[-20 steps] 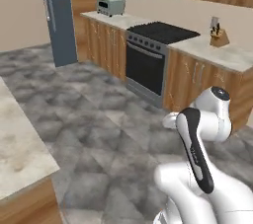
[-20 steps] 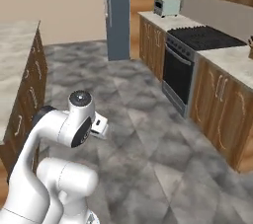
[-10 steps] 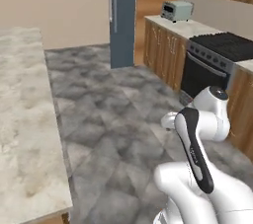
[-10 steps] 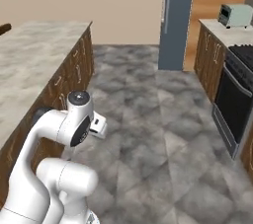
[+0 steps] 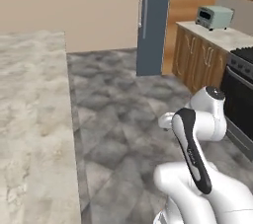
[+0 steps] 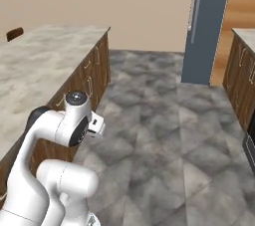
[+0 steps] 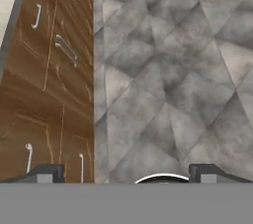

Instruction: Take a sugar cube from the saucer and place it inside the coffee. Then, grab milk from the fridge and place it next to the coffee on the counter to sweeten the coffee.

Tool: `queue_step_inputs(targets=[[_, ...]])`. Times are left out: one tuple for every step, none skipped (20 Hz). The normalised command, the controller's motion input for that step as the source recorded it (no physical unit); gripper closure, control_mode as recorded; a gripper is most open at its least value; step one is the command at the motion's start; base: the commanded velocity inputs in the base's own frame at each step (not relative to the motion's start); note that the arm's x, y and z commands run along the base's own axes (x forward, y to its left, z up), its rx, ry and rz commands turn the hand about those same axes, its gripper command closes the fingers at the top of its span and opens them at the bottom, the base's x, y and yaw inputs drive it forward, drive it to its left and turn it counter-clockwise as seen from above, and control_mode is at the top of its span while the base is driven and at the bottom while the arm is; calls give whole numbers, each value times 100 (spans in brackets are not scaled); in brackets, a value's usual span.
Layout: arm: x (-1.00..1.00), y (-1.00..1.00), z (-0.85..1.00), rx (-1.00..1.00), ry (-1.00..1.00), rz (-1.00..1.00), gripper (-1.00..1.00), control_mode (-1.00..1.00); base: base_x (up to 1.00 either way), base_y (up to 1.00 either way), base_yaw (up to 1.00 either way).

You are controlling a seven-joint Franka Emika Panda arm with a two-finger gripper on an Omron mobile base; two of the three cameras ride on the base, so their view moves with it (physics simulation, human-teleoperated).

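A long light beige-grey marbled stone tabletop (image 5: 29, 119) runs along the left side in the left base view and shows again at the left of the right base view (image 6: 45, 60), resting on dark wooden cabinets with silver handles (image 6: 92, 70). The hand view looks down on the same wooden cabinet fronts (image 7: 49, 85) beside the grey mottled stone-tile floor (image 7: 173, 70), which fills the middle of the room (image 5: 123, 104). At the far end, against a plain beige wall (image 5: 69, 6), stands the tall dark blue-grey fridge with a long silver handle (image 5: 154, 20), its door closed; the right base view shows it too (image 6: 205, 26). To the right of the fridge, another wooden cabinet run (image 5: 200, 62) carries a small pale grey-blue toaster oven (image 5: 213, 17), and a black oven front (image 5: 240, 94) sits further right. The two-finger hand (image 7: 126, 174) points down at the floor with its dark tips spread wide apart and nothing between them
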Motion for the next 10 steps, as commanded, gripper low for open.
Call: queue_step_inputs(targets=[[0, 0, 0, 0, 0, 0, -100, 100, 100, -1, 6], [0, 0, 0, 0, 0, 0, -100, 100, 100, -1, 3], [0, 0, 0, 0, 0, 0, -100, 100, 100, -1, 0], [0, 0, 0, 0, 0, 0, -100, 100, 100, 0, 0], [0, 0, 0, 0, 0, 0, -100, 100, 100, 0, 0], [0, 0, 0, 0, 0, 0, -100, 100, 100, 0, 0], [0, 0, 0, 0, 0, 0, -100, 100, 100, 0, -1], [0, 0, 0, 0, 0, 0, -100, 100, 100, 0, -1], [0, 0, 0, 0, 0, 0, -100, 100, 100, 0, -1], [0, 0, 0, 0, 0, 0, -100, 100, 100, 0, 0]])
